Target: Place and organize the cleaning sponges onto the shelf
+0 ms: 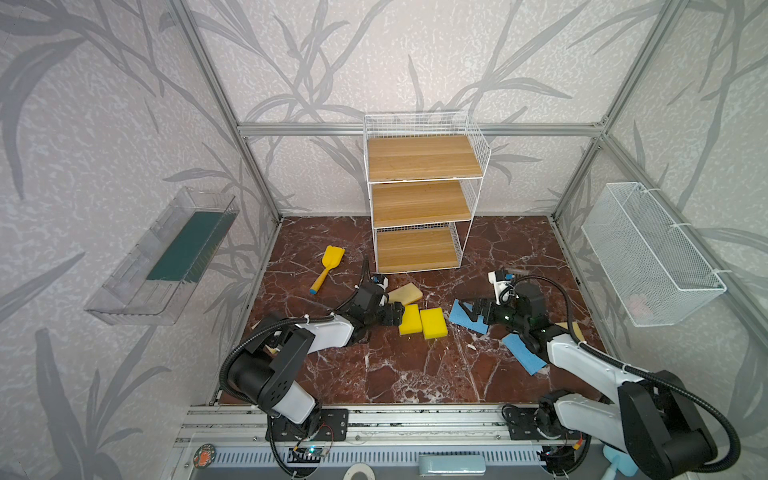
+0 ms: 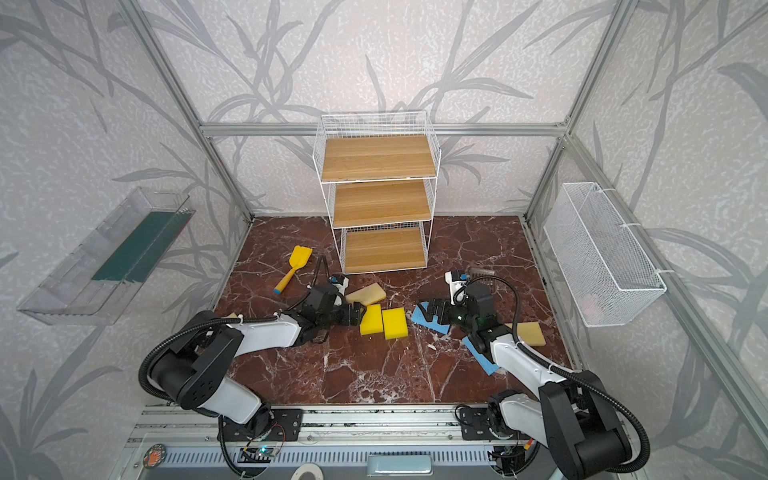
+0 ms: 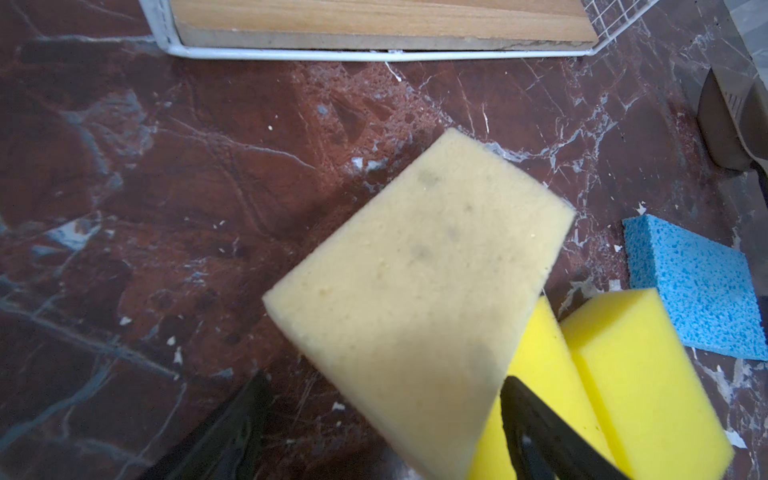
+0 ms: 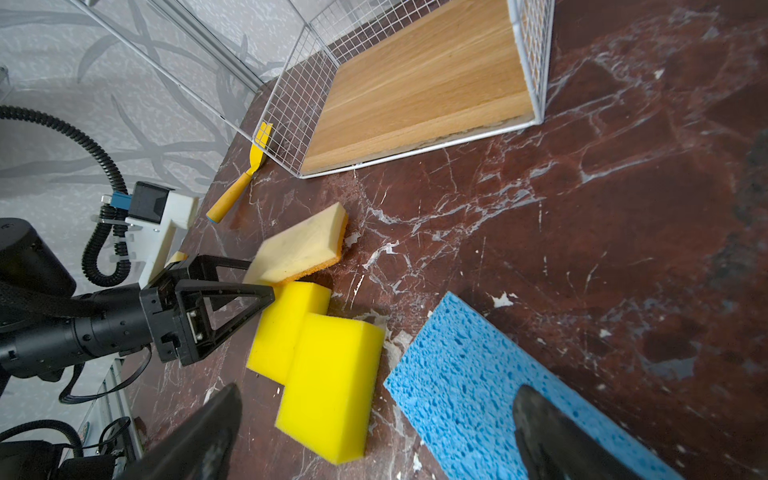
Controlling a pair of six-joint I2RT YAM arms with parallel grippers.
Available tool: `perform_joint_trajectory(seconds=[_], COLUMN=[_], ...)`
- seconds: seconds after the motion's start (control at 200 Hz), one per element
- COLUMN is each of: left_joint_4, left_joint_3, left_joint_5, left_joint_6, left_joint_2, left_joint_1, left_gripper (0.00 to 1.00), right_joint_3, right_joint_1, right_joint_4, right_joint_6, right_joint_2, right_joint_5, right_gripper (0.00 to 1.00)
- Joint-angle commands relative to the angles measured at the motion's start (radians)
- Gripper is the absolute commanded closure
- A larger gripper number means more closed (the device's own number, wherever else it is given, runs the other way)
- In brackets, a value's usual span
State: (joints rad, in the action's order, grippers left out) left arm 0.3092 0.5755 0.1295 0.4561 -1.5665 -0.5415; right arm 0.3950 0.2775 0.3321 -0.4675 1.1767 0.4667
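Observation:
My left gripper [image 1: 397, 312] stands open around the near end of a beige-and-orange sponge [image 1: 405, 294] [image 3: 419, 282]. That end is raised and leans on one of two thick yellow sponges [image 1: 410, 319] [image 1: 434, 323]. One finger stays clear of the foam. My right gripper [image 1: 469, 311] [image 4: 378, 440] hangs open low over a light-blue sponge [image 1: 461, 318] [image 4: 469, 382] with nothing in it. A second blue sponge [image 1: 524, 353] lies partly under the right arm, and another beige sponge [image 2: 532, 332] lies beyond it. All three boards of the shelf [image 1: 419, 199] are bare.
A yellow toy shovel [image 1: 328, 268] lies left of the shelf. A brown slotted scoop [image 2: 482, 273] sits behind the right wrist. A clear tray with a green base [image 1: 166, 257] hangs on the left wall and a white mesh basket [image 1: 652, 253] on the right wall.

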Motion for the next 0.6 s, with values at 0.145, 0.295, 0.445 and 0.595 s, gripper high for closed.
perform_joint_trajectory(seconds=[0.145, 0.295, 0.445, 0.595], left_joint_4=[0.096, 0.131, 0.165, 0.187], left_joint_3=[0.048, 0.046, 0.041, 0.030], left_joint_5=[0.038, 0.046, 0.065, 0.071], left_joint_6=[0.036, 0.057, 0.079, 0.090], left_joint_2=[-0.033, -0.045, -0.061, -0.064], left_joint_1=[0.020, 0.035, 0.049, 0.054], left_gripper=[0.20, 0.30, 0.43, 0.53], right_joint_3=[0.027, 0.030, 0.032, 0.031], right_joint_1=[0.003, 0.003, 0.003, 0.005], right_joint_4=[0.022, 0.020, 0.023, 0.024], right_joint_6=[0.001, 0.003, 0.002, 0.002], right_joint_2=[0.014, 0.019, 0.030, 0.037], right_joint_5=[0.016, 0.015, 0.016, 0.016], right_gripper=[0.01, 0.01, 0.01, 0.01])
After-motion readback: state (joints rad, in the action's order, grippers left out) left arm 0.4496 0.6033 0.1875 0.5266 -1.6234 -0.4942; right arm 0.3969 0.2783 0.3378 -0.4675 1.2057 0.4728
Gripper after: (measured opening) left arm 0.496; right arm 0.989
